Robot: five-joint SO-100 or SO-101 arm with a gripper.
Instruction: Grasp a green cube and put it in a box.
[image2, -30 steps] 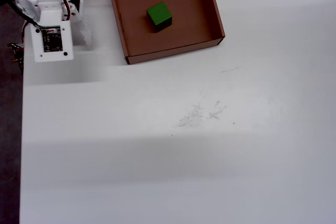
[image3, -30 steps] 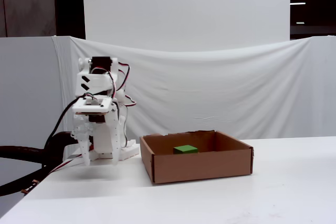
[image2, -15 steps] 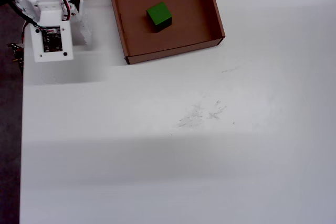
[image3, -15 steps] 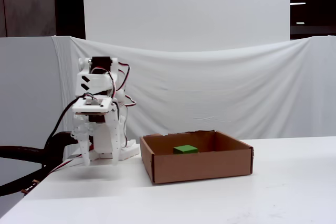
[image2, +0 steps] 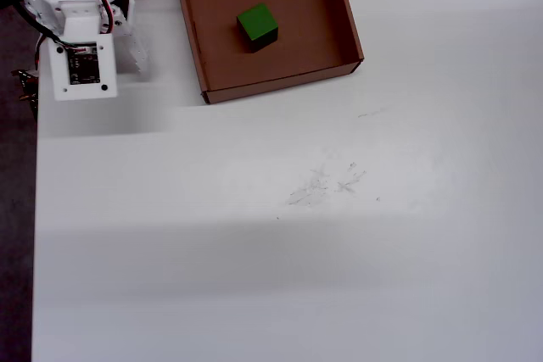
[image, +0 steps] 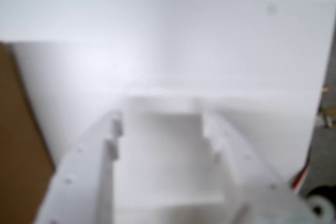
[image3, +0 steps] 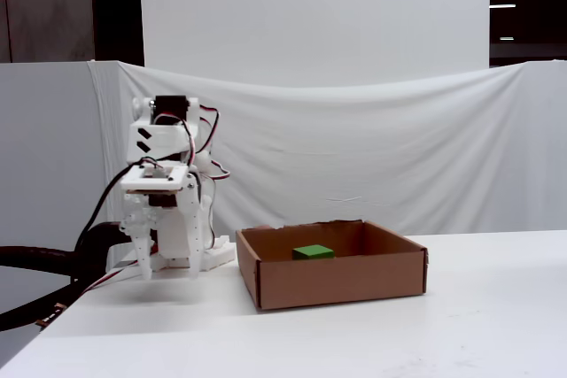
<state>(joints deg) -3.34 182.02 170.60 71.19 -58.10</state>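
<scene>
The green cube lies on the floor of the brown cardboard box at the top of the overhead view. In the fixed view the cube shows just above the box's front wall. The white arm is folded up to the left of the box, apart from it. My gripper points down at the table beside the box. In the blurred wrist view the gripper has its jaws spread with only white table between them. A brown cardboard strip shows at that view's left edge.
The white table stretches wide below and right of the box. Its left edge drops to dark floor. Red and black wires hang on the arm. A white cloth backdrop stands behind the table.
</scene>
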